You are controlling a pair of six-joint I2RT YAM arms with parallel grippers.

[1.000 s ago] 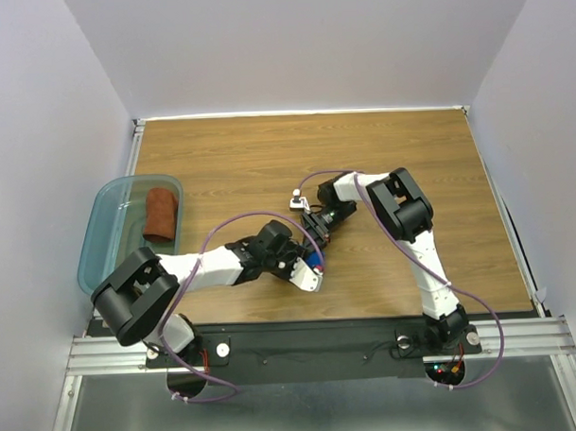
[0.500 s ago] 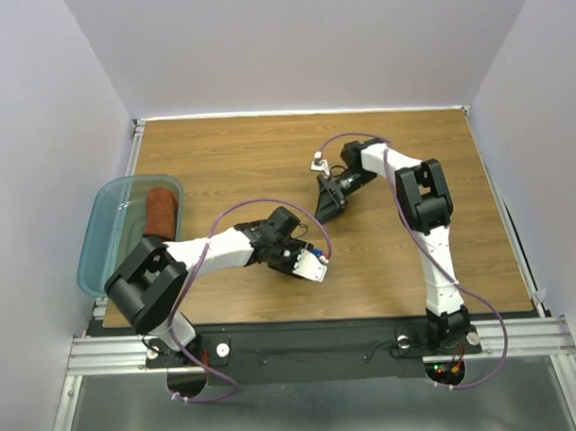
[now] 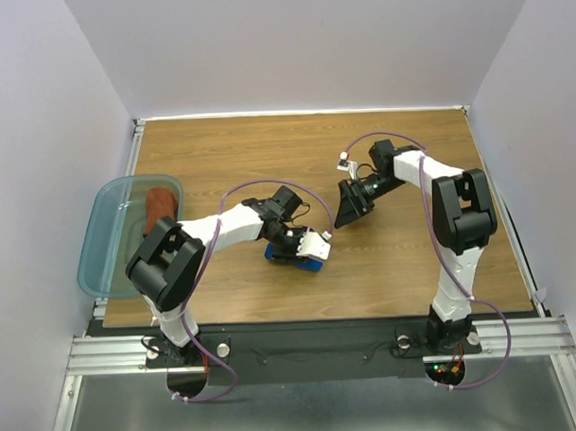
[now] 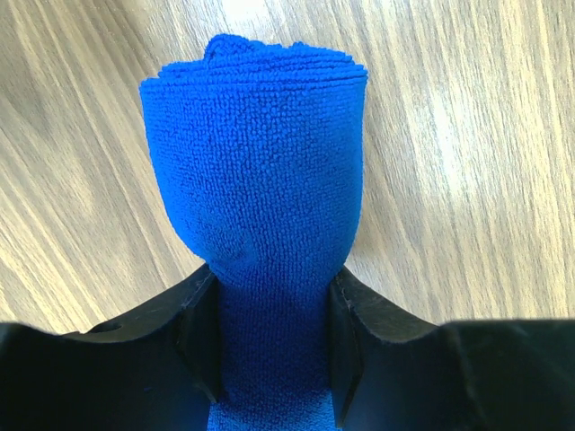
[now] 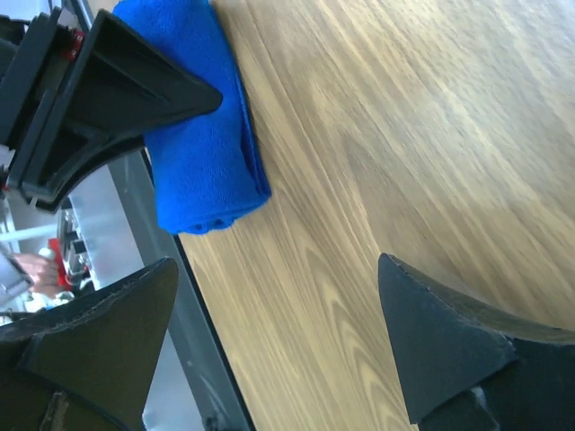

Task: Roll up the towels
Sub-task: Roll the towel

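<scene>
The blue towel (image 4: 256, 171) is a tight roll (its layered end shows in the left wrist view), low over the middle of the counter (image 3: 267, 150), whether resting on it I cannot tell. The left jaws pinch its middle. The right jaws stand wide open and empty, well apart from it. The brown towel (image 3: 157, 201) sits in the plastic bin (image 3: 104, 246), seemingly rolled too. By my reckoning, only carrying the blue roll to the bin remains.

Wooden table (image 3: 267, 150), pale walls (image 3: 39, 130)
</scene>
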